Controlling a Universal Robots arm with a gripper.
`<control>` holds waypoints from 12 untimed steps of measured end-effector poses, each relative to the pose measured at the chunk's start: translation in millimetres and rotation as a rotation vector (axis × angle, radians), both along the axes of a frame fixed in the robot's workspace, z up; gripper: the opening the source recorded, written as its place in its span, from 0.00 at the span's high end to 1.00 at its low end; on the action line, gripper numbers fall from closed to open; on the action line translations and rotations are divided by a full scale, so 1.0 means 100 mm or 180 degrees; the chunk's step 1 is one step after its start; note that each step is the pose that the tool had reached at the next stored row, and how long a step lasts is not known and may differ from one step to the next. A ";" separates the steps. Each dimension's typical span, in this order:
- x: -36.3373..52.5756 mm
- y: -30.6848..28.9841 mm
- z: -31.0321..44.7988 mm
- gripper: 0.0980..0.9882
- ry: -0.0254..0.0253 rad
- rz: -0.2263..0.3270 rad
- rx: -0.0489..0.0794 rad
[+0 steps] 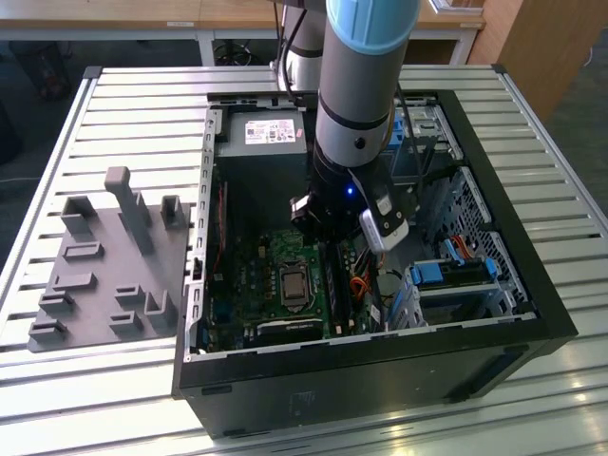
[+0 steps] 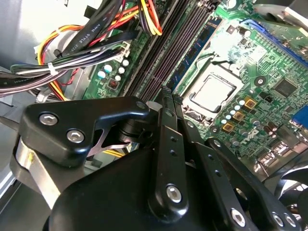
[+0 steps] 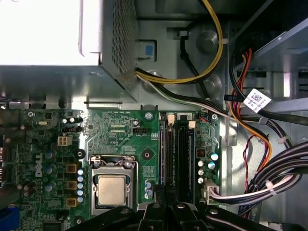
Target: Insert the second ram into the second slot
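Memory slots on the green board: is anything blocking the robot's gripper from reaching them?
Nothing visible. The gripper hangs right over the slots; the cables lie beside the board, not across them.

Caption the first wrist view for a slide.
Black end effector poised over the long black memory slots beside the silver square processor on the green motherboard.

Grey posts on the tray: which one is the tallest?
The middle post in the back row of the grey tray. It rises well above the short stubs beside it.
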State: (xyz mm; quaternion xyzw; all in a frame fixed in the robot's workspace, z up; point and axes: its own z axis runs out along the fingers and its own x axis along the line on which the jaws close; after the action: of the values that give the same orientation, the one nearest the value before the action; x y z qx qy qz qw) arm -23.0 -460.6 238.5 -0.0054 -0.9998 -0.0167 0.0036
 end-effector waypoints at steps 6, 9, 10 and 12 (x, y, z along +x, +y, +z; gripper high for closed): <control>0.001 0.000 -0.012 0.98 0.0000 0.0000 0.0000; 0.011 0.000 -0.015 0.98 0.0000 0.0001 0.0000; 0.015 0.000 -0.016 0.98 0.0000 0.0000 0.0000; 0.020 0.000 -0.021 0.98 0.0000 0.0000 0.0000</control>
State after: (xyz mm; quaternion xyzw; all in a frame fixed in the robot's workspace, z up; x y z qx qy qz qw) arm -21.0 -460.7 236.5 -0.0054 -0.9998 -0.0167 0.0036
